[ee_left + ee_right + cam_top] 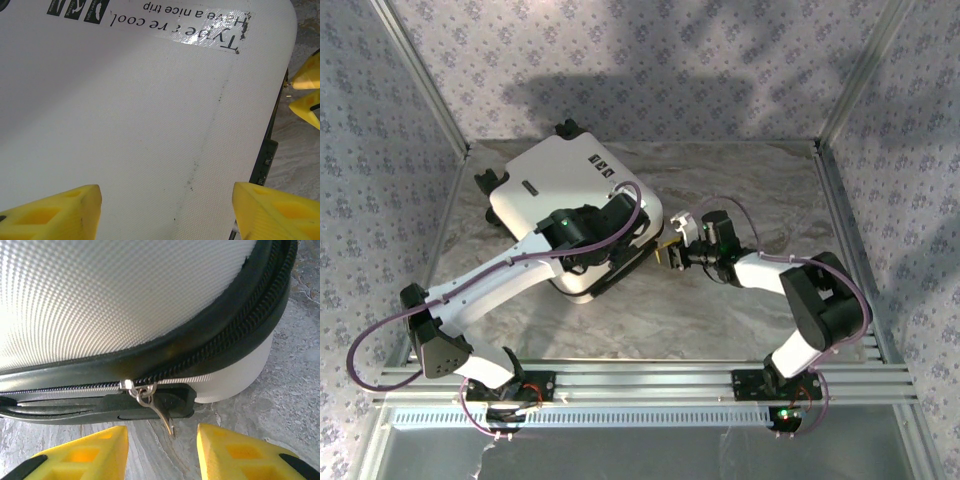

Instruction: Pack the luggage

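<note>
**A:** Where's the case (pixel 555 175)?

**B:** Lying flat on the table (pixel 760 190), white shell up. Its wheels (pixel 486 182) are on its far-left side.

**A:** And the left gripper (pixel 165 200)?

**B:** Over the case's top, near the right edge. The fingers (pixel 55 212) are spread wide and pinch nothing. I can't tell whether they touch the shell.

**A:** Right gripper (pixel 162 440)?

**B:** Just beside the case's right side, low down at the zipper band (pixel 225 347). Its fingers are apart. The pull (pixel 161 412) hangs from the slider (pixel 131 385) just above the gap between the tips, and nothing grips it.

**A:** Anything on the shell?

**B:** A printed label (pixel 185 25) on the top near that right edge. It reads "Have a nice trip".
</note>
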`<state>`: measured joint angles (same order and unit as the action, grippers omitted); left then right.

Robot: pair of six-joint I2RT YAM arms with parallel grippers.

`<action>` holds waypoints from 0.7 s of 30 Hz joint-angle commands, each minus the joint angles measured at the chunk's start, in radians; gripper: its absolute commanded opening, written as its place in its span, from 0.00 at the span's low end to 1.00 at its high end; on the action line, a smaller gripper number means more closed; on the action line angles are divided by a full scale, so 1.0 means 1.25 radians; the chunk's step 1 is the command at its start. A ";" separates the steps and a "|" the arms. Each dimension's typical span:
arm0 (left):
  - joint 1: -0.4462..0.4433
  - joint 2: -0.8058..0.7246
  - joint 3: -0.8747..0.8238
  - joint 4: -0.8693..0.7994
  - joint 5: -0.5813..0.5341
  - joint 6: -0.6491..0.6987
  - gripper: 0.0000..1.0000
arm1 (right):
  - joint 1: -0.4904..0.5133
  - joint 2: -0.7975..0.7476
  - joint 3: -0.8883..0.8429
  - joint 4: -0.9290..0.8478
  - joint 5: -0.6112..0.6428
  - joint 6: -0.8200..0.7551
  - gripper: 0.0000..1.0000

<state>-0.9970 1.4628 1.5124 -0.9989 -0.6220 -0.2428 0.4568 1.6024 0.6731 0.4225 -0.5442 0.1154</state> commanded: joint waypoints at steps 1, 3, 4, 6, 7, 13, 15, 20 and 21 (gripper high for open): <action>-0.006 0.006 0.033 -0.013 -0.022 0.014 0.69 | 0.004 0.024 0.034 0.018 -0.015 -0.014 0.42; -0.006 0.008 0.033 -0.012 -0.019 0.015 0.69 | 0.004 0.038 0.045 0.026 -0.023 -0.011 0.42; -0.006 0.010 0.033 -0.011 -0.018 0.016 0.69 | 0.004 0.048 0.052 0.032 -0.031 -0.010 0.39; -0.006 0.014 0.032 -0.010 -0.016 0.015 0.69 | 0.006 0.070 0.070 0.029 -0.040 -0.010 0.24; -0.006 0.017 0.032 -0.010 -0.014 0.015 0.69 | 0.005 0.078 0.075 0.032 -0.042 -0.008 0.17; -0.006 0.023 0.031 -0.001 -0.008 0.016 0.69 | 0.003 0.068 0.041 0.087 -0.034 0.010 0.00; -0.006 0.033 0.041 0.010 -0.011 0.024 0.71 | 0.007 0.051 0.024 0.092 -0.025 0.008 0.00; 0.003 0.086 0.103 0.058 -0.069 0.063 0.75 | 0.039 -0.008 -0.030 0.100 0.030 0.014 0.00; 0.008 0.097 0.113 0.073 -0.068 0.073 0.75 | 0.051 -0.020 -0.044 0.103 0.041 0.017 0.00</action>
<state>-0.9943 1.5539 1.6001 -0.9661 -0.6590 -0.1959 0.4862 1.6302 0.6628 0.5365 -0.5175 0.1238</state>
